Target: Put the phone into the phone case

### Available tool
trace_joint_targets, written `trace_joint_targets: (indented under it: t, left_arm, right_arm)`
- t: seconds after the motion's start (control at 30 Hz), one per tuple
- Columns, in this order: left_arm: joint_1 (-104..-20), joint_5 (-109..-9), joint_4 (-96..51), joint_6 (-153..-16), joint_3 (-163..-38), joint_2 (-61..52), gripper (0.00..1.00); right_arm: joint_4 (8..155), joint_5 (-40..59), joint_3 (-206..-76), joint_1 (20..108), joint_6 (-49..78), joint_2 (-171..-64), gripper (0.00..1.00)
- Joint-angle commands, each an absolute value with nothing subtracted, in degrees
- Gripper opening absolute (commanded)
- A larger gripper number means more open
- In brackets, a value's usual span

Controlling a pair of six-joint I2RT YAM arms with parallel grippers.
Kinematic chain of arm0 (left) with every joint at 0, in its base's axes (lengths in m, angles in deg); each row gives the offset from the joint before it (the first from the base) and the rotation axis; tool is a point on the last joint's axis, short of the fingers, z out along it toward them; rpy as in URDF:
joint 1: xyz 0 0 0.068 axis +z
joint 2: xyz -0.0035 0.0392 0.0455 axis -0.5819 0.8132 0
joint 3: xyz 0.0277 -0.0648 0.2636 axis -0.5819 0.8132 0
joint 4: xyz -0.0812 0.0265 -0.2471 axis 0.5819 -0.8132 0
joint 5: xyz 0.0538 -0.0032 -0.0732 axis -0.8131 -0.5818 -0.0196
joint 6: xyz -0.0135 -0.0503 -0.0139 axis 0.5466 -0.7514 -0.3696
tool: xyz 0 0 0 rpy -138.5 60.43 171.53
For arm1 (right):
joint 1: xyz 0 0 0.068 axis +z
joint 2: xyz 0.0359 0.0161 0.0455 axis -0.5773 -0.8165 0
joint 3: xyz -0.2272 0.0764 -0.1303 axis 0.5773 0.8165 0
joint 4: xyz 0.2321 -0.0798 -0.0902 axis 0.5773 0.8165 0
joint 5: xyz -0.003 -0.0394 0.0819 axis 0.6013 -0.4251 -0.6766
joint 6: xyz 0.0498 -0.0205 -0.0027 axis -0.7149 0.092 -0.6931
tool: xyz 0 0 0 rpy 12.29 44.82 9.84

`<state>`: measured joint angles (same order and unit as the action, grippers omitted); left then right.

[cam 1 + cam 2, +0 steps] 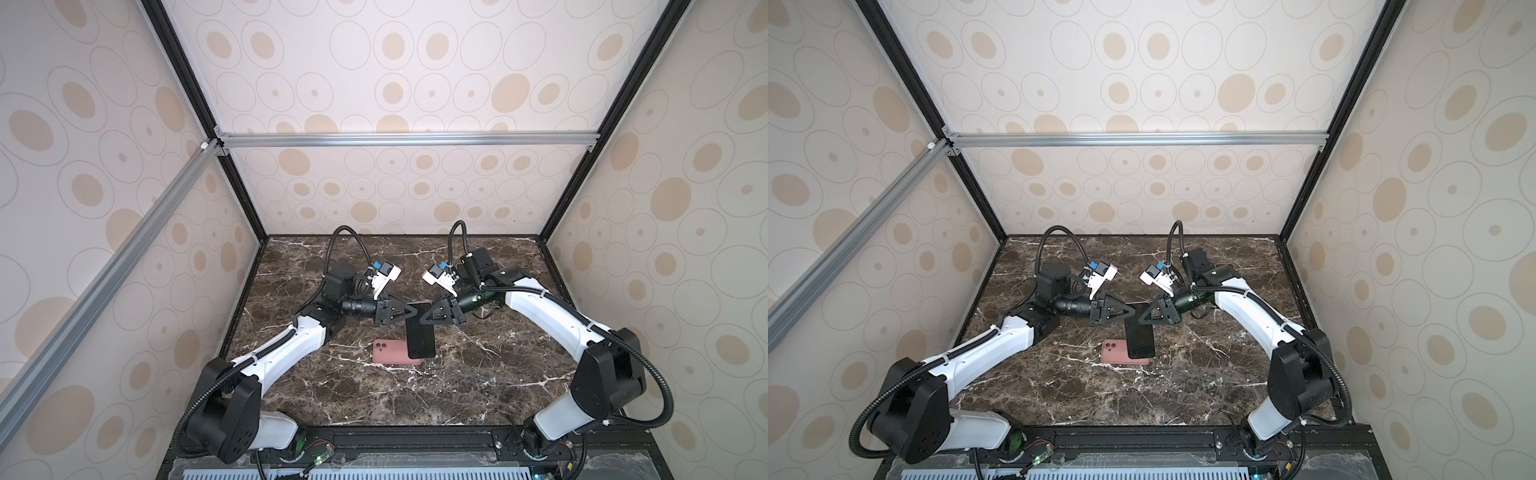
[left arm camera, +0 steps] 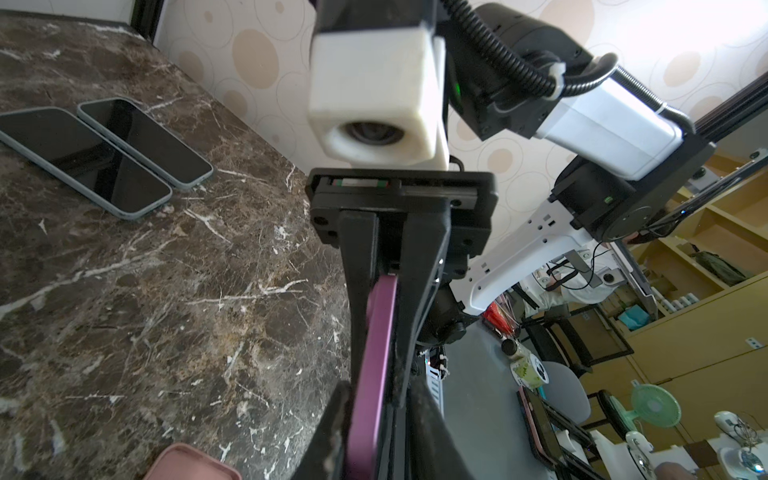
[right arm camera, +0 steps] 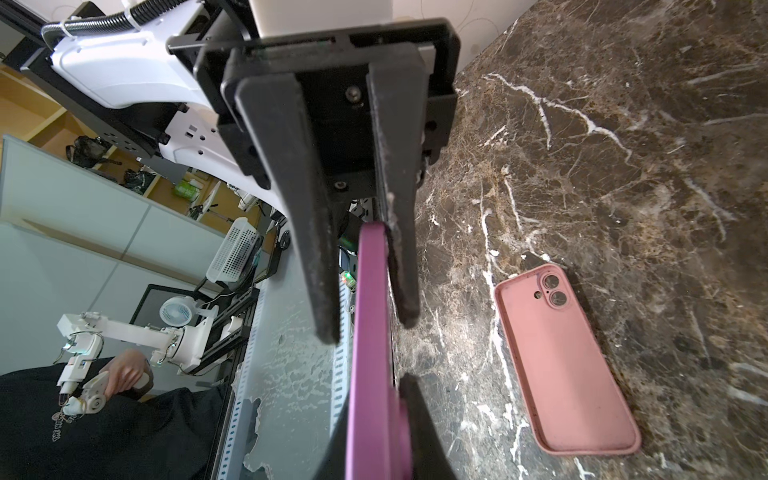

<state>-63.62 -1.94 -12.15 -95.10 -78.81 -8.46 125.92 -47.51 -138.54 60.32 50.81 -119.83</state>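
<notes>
Hovering purple-edged black glass phone (image 1: 420, 338) above pink soft rectangular case (image 1: 388, 352), you had right gripper (image 1: 426, 319) pinching it; left gripper (image 1: 411, 311) straddled it, clamp unclear. Alignment step, likely; next needed turning phone along case, lowering flat.

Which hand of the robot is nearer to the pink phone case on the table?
Left, by a little. The left hand grips the phone from the side where the phone case lies; the right hand grips it from the opposite side.
</notes>
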Motion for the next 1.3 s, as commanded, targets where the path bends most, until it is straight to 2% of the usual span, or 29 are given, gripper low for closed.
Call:
trace_joint_targets:
  t: [0.0,0.13,0.17,0.23,0.3,0.37,0.47,0.53,0.77,1.0,1.1,1.27]
  left_arm:
    - [-64.4,1.3,-11.8,-94.1,-81.0,-8.2,0.18]
    - [-64.5,1.3,-10.7,-95.3,-80.5,-8.1,0.08]
    - [-64.4,0.9,-10.7,-95.6,-80.5,-8.1,0.03]
    - [-64.4,-0.2,-8.9,-96.4,-80.5,-8.1,0.0]
    - [-64.4,-2.0,-8.2,-97.2,-80.7,-8.1,0.0]
    - [-64.2,-3.8,-8.1,-97.7,-81.3,-7.8,0.0]
    - [-63.3,-6.9,-8.2,-98.6,-82.2,-7.8,0.0]
    - [-62.4,-8.3,-6.9,-99.8,-82.2,-8.0,0.0]
    - [-59.5,-12.0,5.0,-106.6,-79.8,-10.0,0.0]
    - [-59.2,-13.5,12.7,-109.6,-78.2,-11.8,0.0]
    - [-59.0,-15.5,14.4,-110.1,-77.4,-12.8,0.0]
    - [-59.0,-22.1,19.6,-114.2,-75.2,-15.0,0.0]
  right_arm:
    - [125.4,-48.4,-140.4,60.5,51.3,-119.5,0.03]
    - [124.3,-48.1,-139.9,60.5,50.5,-119.2,0.04]
    - [124.2,-47.8,-139.8,60.5,50.5,-119.2,0.09]
    - [123.9,-46.4,-139.5,60.5,50.2,-118.9,0.32]
    - [123.2,-45.0,-138.6,60.4,49.8,-118.3,0.48]
    - [121.1,-43.5,-136.6,60.4,48.3,-117.2,0.68]
    - [113.3,-41.7,-131.2,59.6,43.6,-114.2,0.88]
    - [107.7,-40.3,-127.6,58.7,39.7,-112.1,0.92]
    - [95.0,-37.0,-119.6,56.7,29.4,-107.5,0.94]
    - [79.4,-37.1,-112.6,56.0,17.6,-106.1,0.89]
    - [70.2,-37.7,-109.6,56.0,11.4,-106.1,0.86]
    - [53.8,-38.3,-105.2,56.2,1.8,-106.3,0.74]
